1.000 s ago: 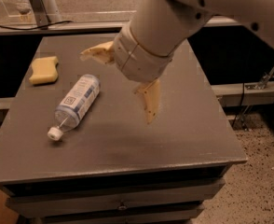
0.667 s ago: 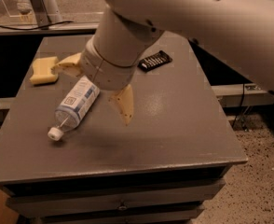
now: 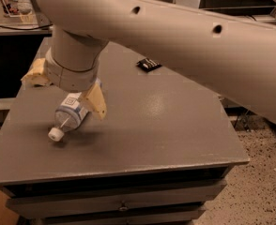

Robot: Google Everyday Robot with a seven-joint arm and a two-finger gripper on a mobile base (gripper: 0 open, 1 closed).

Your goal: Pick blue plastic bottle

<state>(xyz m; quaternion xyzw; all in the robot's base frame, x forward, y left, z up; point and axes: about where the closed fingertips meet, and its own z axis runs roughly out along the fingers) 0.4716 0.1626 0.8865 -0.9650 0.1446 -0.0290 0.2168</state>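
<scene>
The blue plastic bottle (image 3: 71, 116) lies on its side on the grey table (image 3: 166, 125), near the left. Its white cap (image 3: 56, 134) points toward the front left and its pale label with a square code mark faces up. My gripper (image 3: 65, 96) is directly over the bottle's upper half. It is open, with one tan finger (image 3: 96, 103) to the right of the bottle and the other (image 3: 34, 75) to its left. The bottle's far end is hidden under the wrist.
A small black packet (image 3: 149, 64) lies at the back middle of the table. My thick arm spans the top of the view. The table's front edge (image 3: 128, 170) has drawers below. Speckled floor (image 3: 260, 182) lies to the right.
My gripper has moved left across the table and now straddles the bottle. The arm now hides the yellow sponge. The bottle has not moved.
</scene>
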